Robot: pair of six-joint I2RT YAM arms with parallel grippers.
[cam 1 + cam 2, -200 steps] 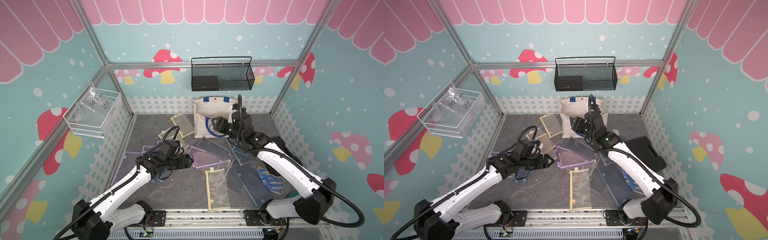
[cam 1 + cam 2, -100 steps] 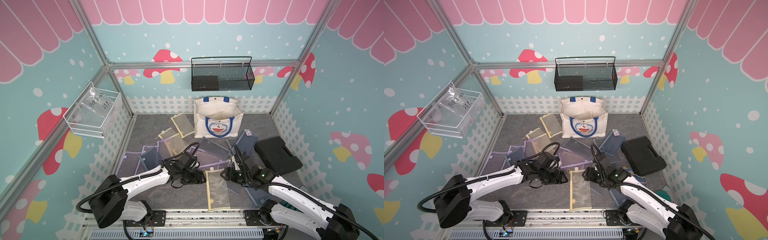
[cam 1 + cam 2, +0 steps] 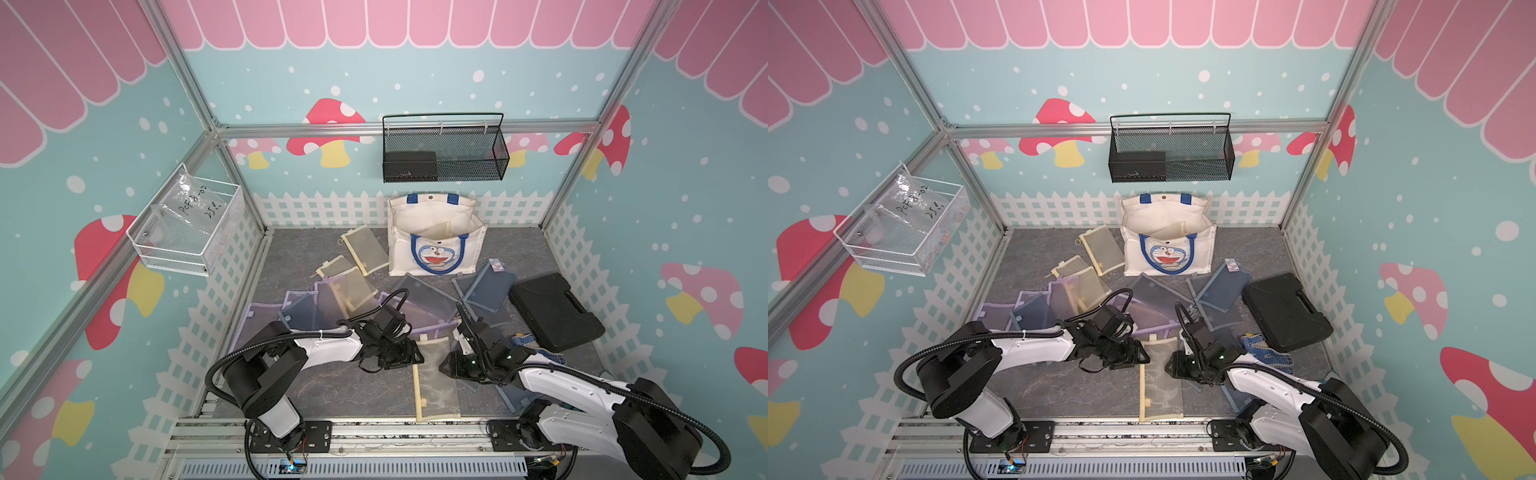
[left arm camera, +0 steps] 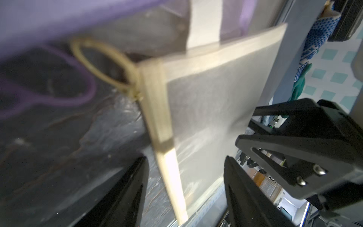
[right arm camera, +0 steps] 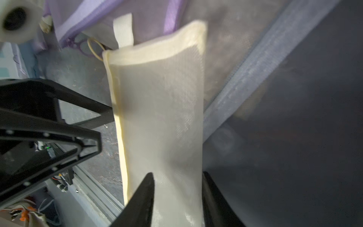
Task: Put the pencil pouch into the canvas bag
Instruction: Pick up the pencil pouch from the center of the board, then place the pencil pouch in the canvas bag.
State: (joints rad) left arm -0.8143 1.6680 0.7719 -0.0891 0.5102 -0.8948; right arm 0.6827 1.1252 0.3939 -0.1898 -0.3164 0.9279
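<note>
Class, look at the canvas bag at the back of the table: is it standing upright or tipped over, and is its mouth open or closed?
Upright and open. In both top views the canvas bag stands on its base, cat print facing forward, its mouth gaping so the inside shows.

I now have both arms pulled low to the near edge; my left pincer [image 3: 415, 358] flanks the cream pencil pouch [image 3: 436, 384] on one side, my right pincer [image 3: 445, 365] on the other; the canvas bag [image 3: 434, 239] stands uncovered again.
</note>
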